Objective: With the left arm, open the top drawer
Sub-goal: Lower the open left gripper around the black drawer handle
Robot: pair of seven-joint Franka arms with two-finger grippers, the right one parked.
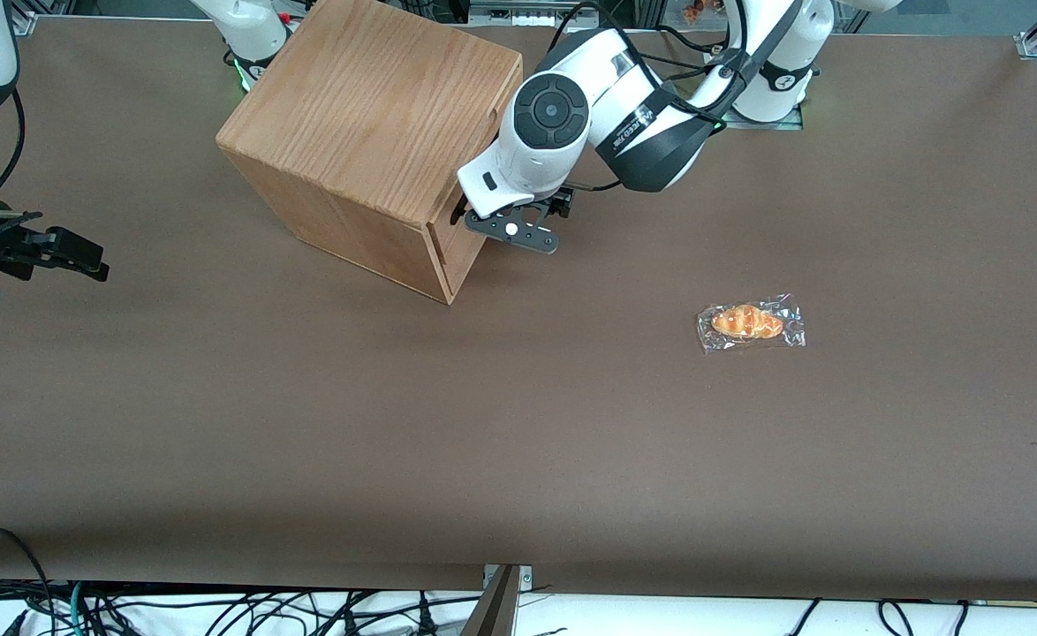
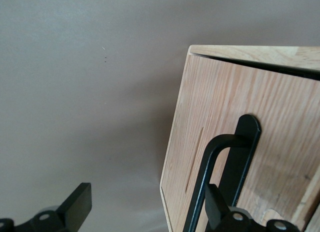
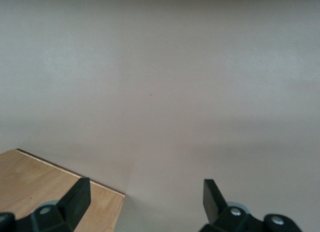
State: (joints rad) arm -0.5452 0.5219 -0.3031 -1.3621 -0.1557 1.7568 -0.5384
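The oak box casing (image 1: 368, 115) stands on the brown table, its front facing the working arm's end. The left arm (image 1: 589, 110) reaches down to that front, and its black gripper (image 1: 465, 215) is right against it. In the left wrist view the top drawer's flat front panel (image 2: 225, 102) carries the thin black bar handle (image 2: 220, 157). A thin dark gap shows between the panel and the casing edge (image 2: 260, 53). The gripper (image 2: 145, 209) is open: one finger (image 2: 216, 204) is at the handle, the other (image 2: 75, 207) is off the panel's edge over the table.
A wrapped croissant-like pastry (image 1: 751, 323) lies on the table (image 1: 518, 424) toward the working arm's end, nearer the front camera than the box. Cables hang at the table's near edge.
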